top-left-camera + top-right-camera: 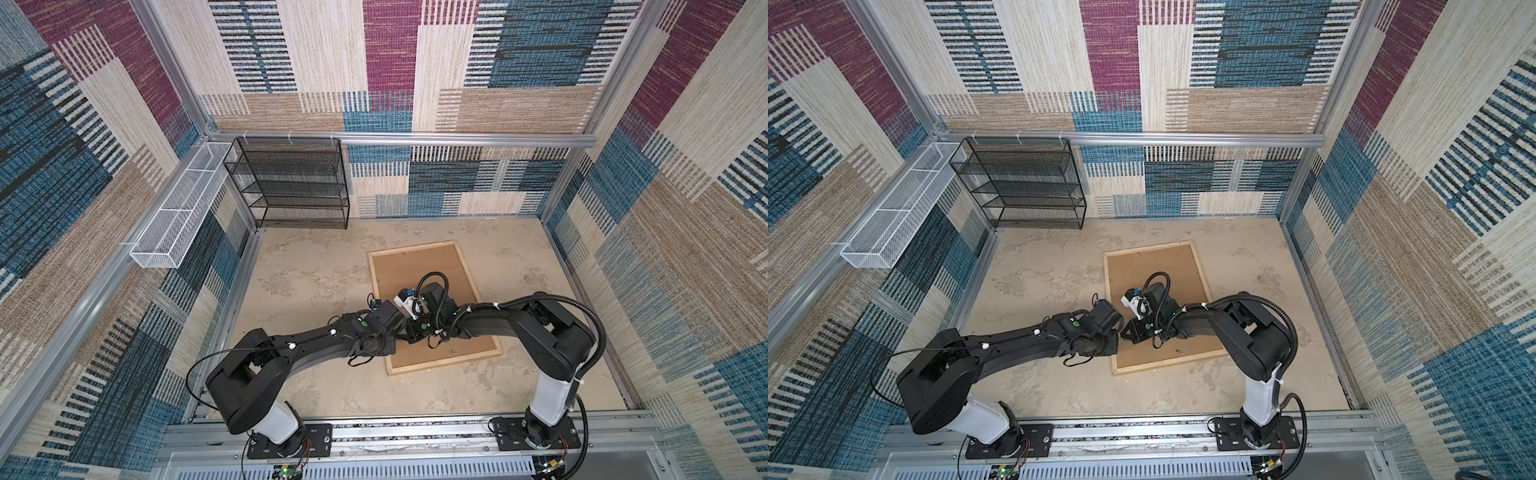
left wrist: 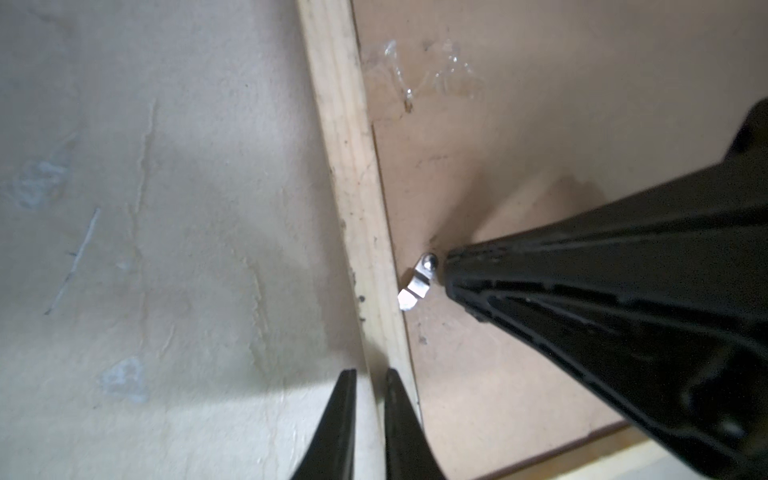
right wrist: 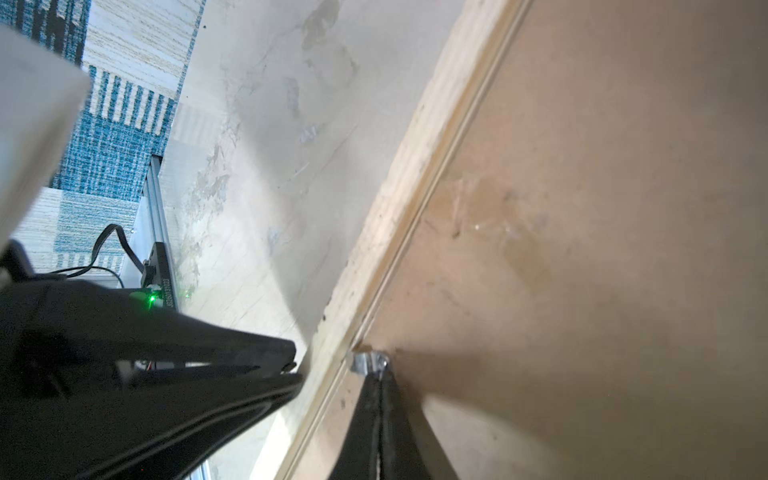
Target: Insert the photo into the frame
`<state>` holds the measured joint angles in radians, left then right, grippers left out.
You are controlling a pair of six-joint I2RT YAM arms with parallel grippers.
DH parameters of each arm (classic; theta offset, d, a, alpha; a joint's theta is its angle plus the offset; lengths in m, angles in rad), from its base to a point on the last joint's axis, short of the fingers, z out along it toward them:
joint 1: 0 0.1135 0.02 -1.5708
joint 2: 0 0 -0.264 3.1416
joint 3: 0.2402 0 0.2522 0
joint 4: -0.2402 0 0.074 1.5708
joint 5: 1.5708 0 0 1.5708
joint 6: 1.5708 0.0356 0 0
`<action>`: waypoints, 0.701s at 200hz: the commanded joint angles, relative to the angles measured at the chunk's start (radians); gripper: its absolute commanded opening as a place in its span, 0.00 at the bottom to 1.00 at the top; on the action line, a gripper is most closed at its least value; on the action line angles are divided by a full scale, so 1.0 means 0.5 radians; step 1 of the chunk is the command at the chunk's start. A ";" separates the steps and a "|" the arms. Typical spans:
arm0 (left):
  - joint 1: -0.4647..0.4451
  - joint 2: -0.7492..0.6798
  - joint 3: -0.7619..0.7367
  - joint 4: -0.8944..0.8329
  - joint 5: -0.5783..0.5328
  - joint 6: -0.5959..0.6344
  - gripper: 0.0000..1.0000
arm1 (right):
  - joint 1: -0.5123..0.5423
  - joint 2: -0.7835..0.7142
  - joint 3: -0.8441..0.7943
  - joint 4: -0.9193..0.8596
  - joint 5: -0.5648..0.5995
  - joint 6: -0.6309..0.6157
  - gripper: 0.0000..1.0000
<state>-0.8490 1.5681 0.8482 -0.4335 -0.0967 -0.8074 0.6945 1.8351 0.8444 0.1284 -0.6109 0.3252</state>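
Jaws, left gripper (image 2: 370,376): narrowly apart, tips low at the outer edge of the frame's left strip, pale wood showing in the gap.
Jaws, right gripper (image 3: 376,372): pressed together, tip set against the pivot end of the metal tab (image 2: 417,282).
Metal tab: small bright turn-clip on the backing board (image 1: 415,270), just inside the left strip, angled toward it. Free end just beside the wood; contact there cannot be told.
Board edge: thin dark seam along the left strip in the left wrist view; scraps of clear tape (image 2: 424,70) stuck on the board farther along.
The frame (image 1: 444,362): flat on the desk (image 1: 311,270), back upward, brown board filling it. Right of middle in both top views (image 1: 1171,361), long sides skewed against the desk's edges.
Arms: both reach in from the near rail and meet over the frame's left long side, toward its near end. Right arm lies across the near part of the board.
Room, left: widest stretch of bare desk, from the left strip to the left wall.
Room, right: narrower band between the right strip and the right wall.
Room, near: bare strip between the near strip and the rail.
Room, far: bare desk up to the back wall. Black mesh rack (image 1: 291,183) in the back left corner, well apart from the frame.
Left wall: white wire basket (image 1: 178,216) hung above desk level.
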 commanded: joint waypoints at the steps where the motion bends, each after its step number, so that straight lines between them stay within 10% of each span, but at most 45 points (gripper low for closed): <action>1: -0.001 0.070 -0.034 -0.039 0.074 0.038 0.16 | 0.007 -0.022 -0.061 -0.027 -0.051 0.034 0.02; 140: -0.002 0.093 -0.017 -0.038 0.120 0.047 0.12 | 0.039 0.063 -0.132 0.019 0.484 0.394 0.00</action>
<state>-0.8490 1.5764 0.8581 -0.4374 -0.0795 -0.8040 0.7193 1.8637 0.8062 0.2546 -0.5938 0.4698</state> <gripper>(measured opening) 0.116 0.048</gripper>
